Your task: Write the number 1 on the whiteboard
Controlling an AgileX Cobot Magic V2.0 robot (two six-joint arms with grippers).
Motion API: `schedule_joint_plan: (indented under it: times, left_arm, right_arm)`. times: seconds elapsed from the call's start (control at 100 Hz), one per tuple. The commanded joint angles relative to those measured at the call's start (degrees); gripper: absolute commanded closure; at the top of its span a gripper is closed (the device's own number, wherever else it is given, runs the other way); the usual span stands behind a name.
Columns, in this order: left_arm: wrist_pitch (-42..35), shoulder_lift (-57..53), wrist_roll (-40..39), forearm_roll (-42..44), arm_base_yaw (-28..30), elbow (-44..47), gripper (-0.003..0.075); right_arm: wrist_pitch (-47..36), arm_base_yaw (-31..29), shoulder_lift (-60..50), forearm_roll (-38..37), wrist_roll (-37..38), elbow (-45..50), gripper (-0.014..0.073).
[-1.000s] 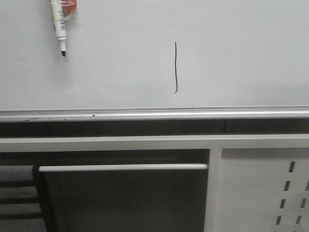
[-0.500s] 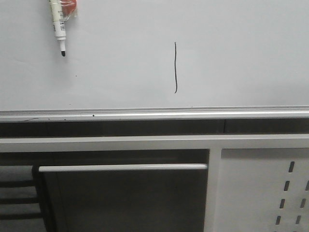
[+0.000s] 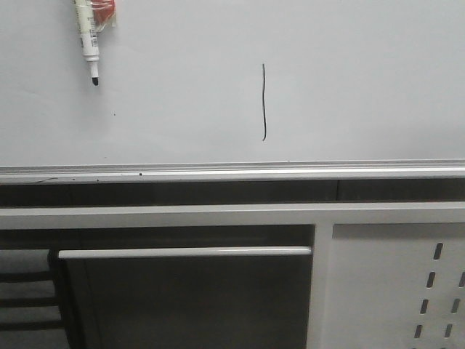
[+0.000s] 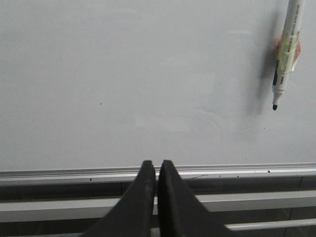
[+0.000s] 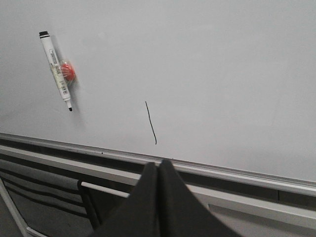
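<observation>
Both claws, left claw (image 4: 157, 170) and right claw (image 5: 159, 170), closed empty, seemingly clear of the whiteboard (image 3: 363, 87), number 1 (image 5: 150, 123) just beyond the right.

The big pale whiteboard (image 3: 349, 80) stands upright, with a silver rail (image 3: 232, 173) running along its bottom edge. A thin black number 1 (image 3: 264, 102) is drawn on it, a nearly straight line going up and down, ending a little above the rail. Up near the board's top left, a white marker (image 3: 88, 40) hangs tip down, stuck on with something red (image 3: 106, 11), well apart from the line.
</observation>
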Motion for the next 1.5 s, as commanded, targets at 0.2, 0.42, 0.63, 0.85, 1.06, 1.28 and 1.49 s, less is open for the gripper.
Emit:
schedule_joint_plan:
  times: [0.2, 0.42, 0.63, 0.85, 1.06, 1.28, 1.49]
  left_arm:
    - [-2.92, -1.32, -0.83, 0.13, 0.07, 2.36, 0.0741]
    - [-2.92, -1.32, -0.83, 0.13, 0.07, 2.36, 0.0741]
    - [-2.92, -1.32, -0.83, 0.13, 0.07, 2.36, 0.0741]
    - [-2.92, -1.32, -0.83, 0.13, 0.07, 2.36, 0.0741]
    - [-2.92, -1.32, -0.83, 0.13, 0.07, 2.36, 0.0741]
    - [-2.92, -1.32, -0.83, 0.13, 0.07, 2.36, 0.0741]
    - [-3.0, -1.32, -0.83, 0.13, 0.07, 2.36, 0.0741]
  right_arm:
    - [-3.37, -0.43, -0.73, 1.17, -0.22, -1.41, 0.0657]
    - [-3.37, -0.43, -0.73, 1.17, -0.22, -1.41, 0.0657]
    - [-3.37, -0.43, -0.73, 1.17, -0.22, -1.41, 0.0657]
    - [-4.46, -0.43, -0.46, -4.59, 0.26, -1.14, 0.0657]
    - [-16.22, -2.58, 2.52, -41.11, 33.56, 2.64, 0.0657]
    - [-16.86, -9.61, 2.95, -48.77, 38.71, 8.45, 0.0657]
    - [-15.68, -10.82, -0.89, -49.86, 38.71, 13.04, 0.0657]
